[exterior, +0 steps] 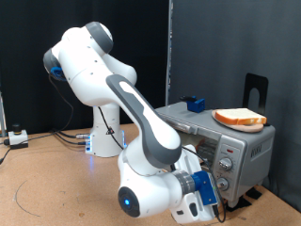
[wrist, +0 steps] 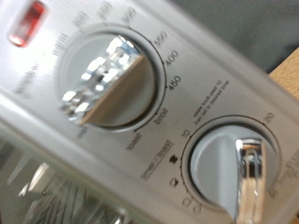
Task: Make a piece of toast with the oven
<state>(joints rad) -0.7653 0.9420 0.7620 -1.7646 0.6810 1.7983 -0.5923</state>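
Arm: white Franka arm (exterior: 103, 80) bends down low in front of the oven.
Gripper: gripper (exterior: 209, 191) sits right at the oven's knob side, at about 5 o'clock in the exterior view. Fingers hidden by the blue part, so can't tell if clenched or let go. Nothing seen in it.
Oven: silver toaster oven (exterior: 212, 141) on the wood table (exterior: 47, 179), at 3 o'clock in the exterior view. Glass door looks shut, I think.
Toast: bread slice (exterior: 240, 118) lies flat on a plate (exterior: 262, 124) on top of the oven, at 1 o'clock from the gripper. Well apart from the gripper.
Knobs: wrist cam is v. close to the panel. Temp knob (wrist: 105, 79) w/ numbers 350, 400, 450 round it. Second knob (wrist: 229, 173) just beside it. Red light (wrist: 28, 23) near the corner.
Blue thing: small blue block (exterior: 195, 104) on the oven top, left of the plate.
How toast will handle: prob. light, soft, easy to crush or crumble. Best to pinch it gently by the crust edges, not the pale middle.
How knob will handle: prob. stiff, shiny, maybe slippery. Grab across the raised bar.
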